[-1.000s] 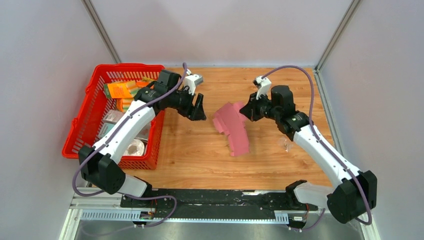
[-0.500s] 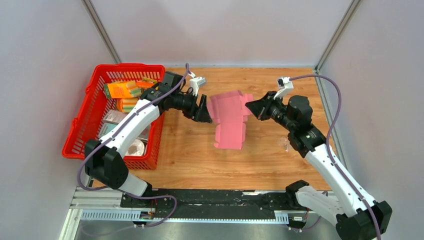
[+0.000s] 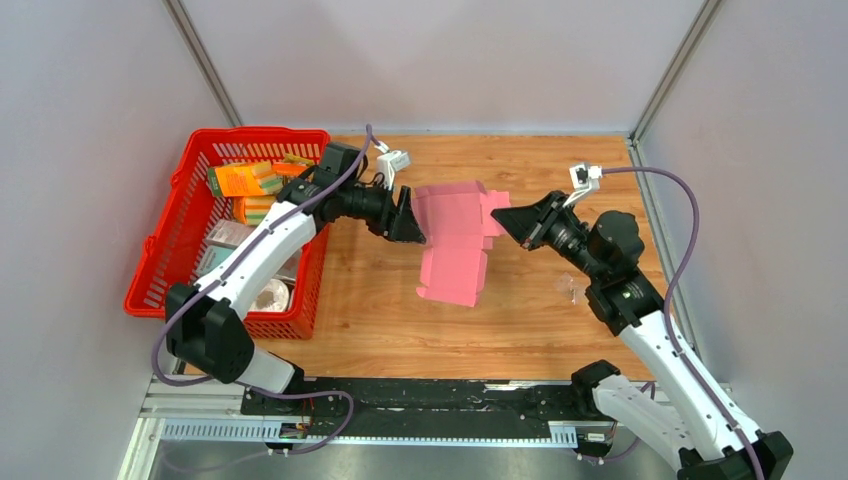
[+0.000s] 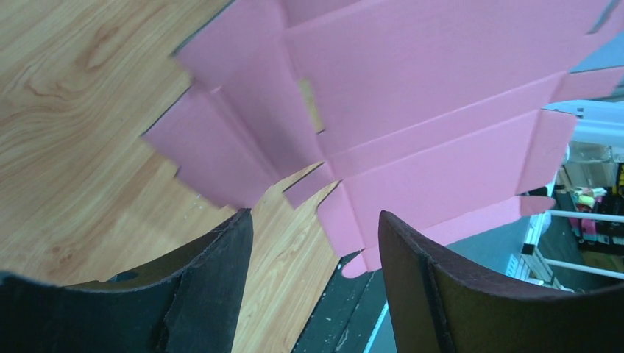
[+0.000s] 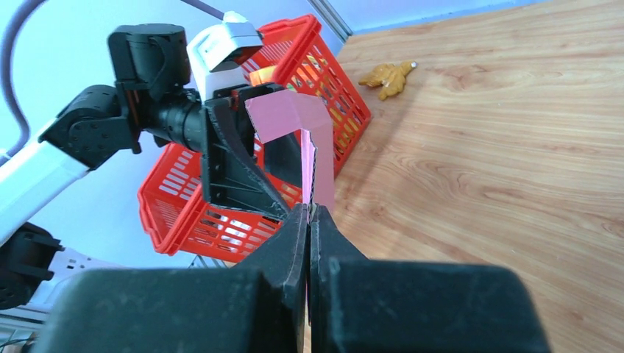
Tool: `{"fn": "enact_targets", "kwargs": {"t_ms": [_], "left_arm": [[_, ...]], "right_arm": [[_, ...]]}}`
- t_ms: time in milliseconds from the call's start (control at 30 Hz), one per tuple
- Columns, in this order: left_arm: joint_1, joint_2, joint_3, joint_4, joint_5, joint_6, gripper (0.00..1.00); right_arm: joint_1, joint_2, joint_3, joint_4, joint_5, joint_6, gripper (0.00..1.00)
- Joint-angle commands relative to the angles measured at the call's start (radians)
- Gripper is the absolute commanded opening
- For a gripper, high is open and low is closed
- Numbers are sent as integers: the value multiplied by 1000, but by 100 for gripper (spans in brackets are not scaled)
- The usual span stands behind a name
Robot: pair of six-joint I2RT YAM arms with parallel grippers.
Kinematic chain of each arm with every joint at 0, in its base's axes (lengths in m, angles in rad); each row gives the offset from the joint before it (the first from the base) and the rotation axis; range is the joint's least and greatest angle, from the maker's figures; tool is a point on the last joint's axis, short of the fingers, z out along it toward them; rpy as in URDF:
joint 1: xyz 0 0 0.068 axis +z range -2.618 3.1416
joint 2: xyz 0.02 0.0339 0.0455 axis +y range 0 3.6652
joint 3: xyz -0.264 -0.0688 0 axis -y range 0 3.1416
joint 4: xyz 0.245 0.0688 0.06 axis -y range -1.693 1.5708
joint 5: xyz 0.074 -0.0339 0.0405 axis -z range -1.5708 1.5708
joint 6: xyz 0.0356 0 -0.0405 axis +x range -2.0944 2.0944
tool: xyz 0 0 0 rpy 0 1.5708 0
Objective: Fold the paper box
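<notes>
Nearest the bases, only the bare wooden table is seen. Further in, at the centre, one paper box is held clear of the wood as a flat, flapped pink cut-out, not yet folded. It is pinched at its 2 o'clock edge by the right gripper, whose jaws are closed tight on the thin card. It is judged to be held up this way so that its flaps can be reached from the other side. At its 10 o'clock edge the left gripper is poised with jaws spread wide and nothing grasped, and contact cannot be told. At the table's 9 o'clock, one red basket is set aside, with several printed packages inside. Two grippers are counted.
</notes>
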Motion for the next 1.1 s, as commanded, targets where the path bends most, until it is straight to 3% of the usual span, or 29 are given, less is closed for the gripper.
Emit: {"fn": "enact_targets", "kwargs": {"t_ms": [0,100,233,300,367,433,533,633,700,733,767,833,867,933,967,1067], "left_arm": [[14,-45,11,0,-50,12,71],[35,-60,11,-25,-136,14,78],[57,-86,-35,111,-13,-42,81],[55,-91,-70,186,117,-108,72],[57,-109,-95,278,149,-142,63],[57,-115,-114,335,170,-170,61],[57,-111,-140,432,224,-248,43],[57,-106,-134,391,194,-234,35],[57,-104,-129,362,163,-221,20],[57,-106,-124,330,138,-204,7],[55,-106,-108,294,73,-155,3],[53,-95,-85,187,10,-109,1],[55,-89,-72,173,-13,-92,1],[53,-69,-71,161,-24,-93,0],[49,-63,-71,158,-50,-89,0],[18,-22,-33,72,-153,-20,0]], "right_arm": [[-6,-74,7,38,-6,32,0],[-6,-110,8,24,20,21,0],[-6,-103,5,42,12,41,0],[-6,-92,-2,71,6,60,0],[-6,-86,-22,90,3,86,0],[-6,-86,-38,125,-2,107,0],[-6,-80,-74,170,3,133,0],[-6,-78,-98,165,11,136,0],[-7,-97,-122,159,18,135,0],[-6,-104,-127,151,27,130,0],[-6,-110,-128,110,37,117,2],[-6,-95,-96,34,86,37,14],[-7,-83,-76,-84,112,0,31],[-9,-31,-42,-146,159,-104,50],[-9,-5,-33,-183,161,-138,67],[-9,120,36,-253,150,-288,85]]}}
